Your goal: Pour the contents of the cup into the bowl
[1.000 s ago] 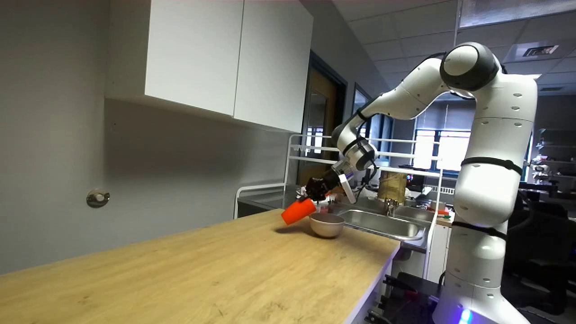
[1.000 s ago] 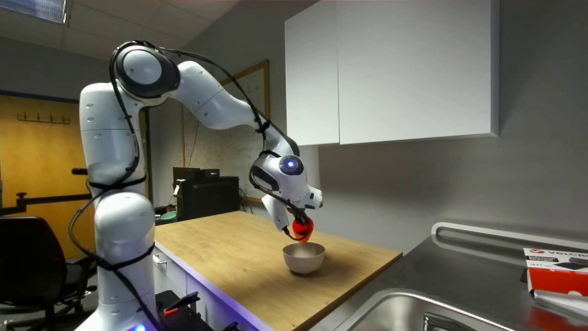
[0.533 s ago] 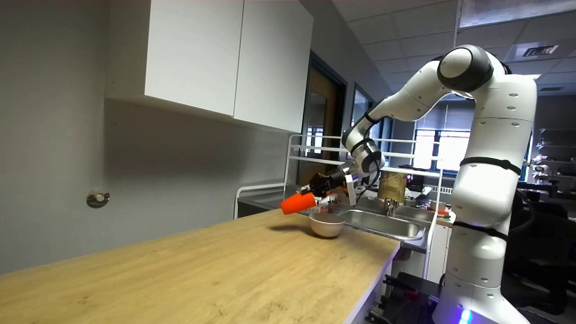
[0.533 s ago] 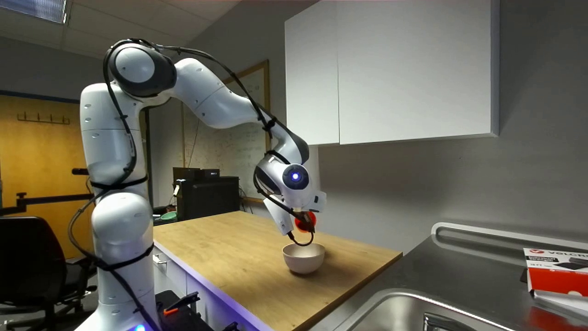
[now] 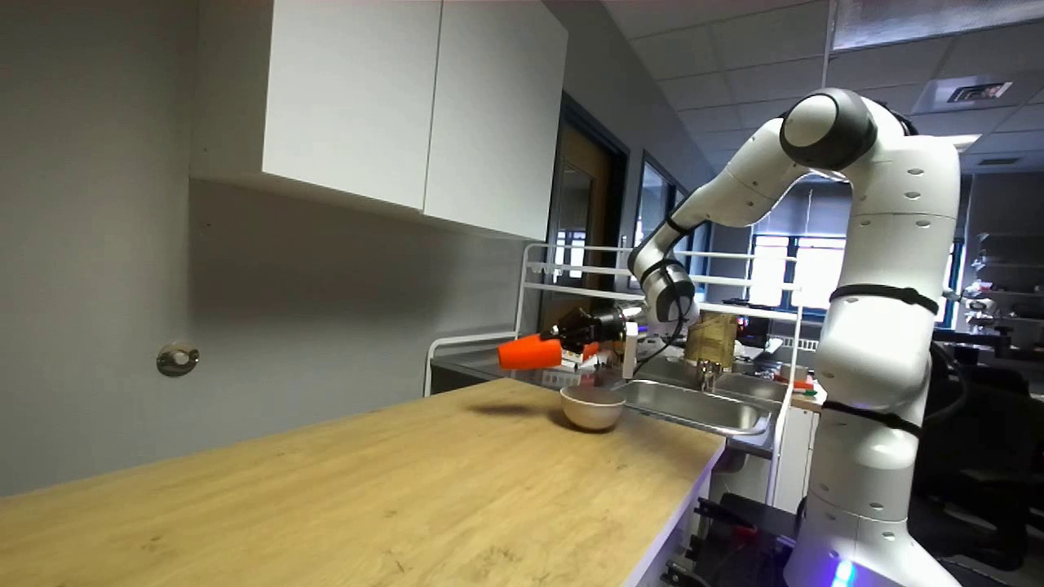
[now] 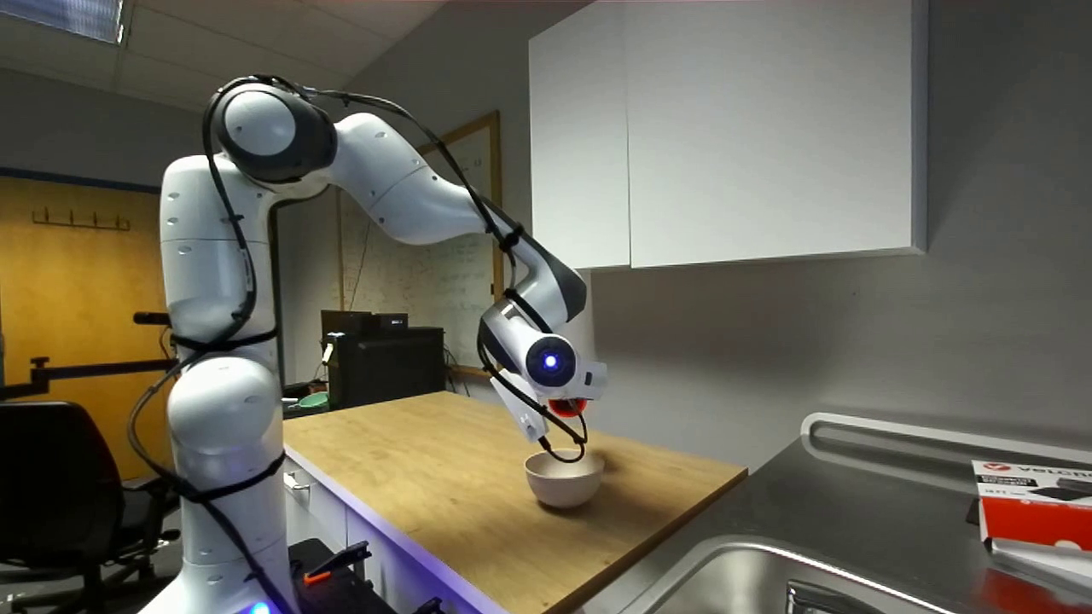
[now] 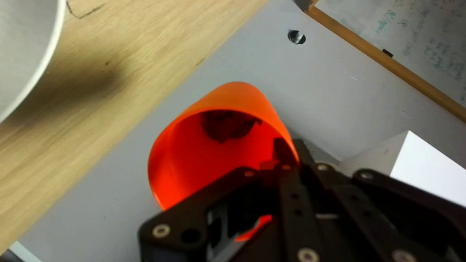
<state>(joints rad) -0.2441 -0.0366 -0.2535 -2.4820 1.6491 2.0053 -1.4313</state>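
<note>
You've got your gripper (image 7: 291, 150) pinched tight on the cup (image 5: 528, 354), tipped nearly sideways, but dark contents (image 7: 225, 126) sit deep inside, so pouring into the bowl (image 5: 592, 412) looks undone.

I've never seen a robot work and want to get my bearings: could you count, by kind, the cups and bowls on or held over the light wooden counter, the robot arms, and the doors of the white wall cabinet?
Red-orange tapered plastic cup: 1
Pale round bowl: 1
White jointed robot arm: 1
Flat white cabinet doors: 2
Total: 5
</note>
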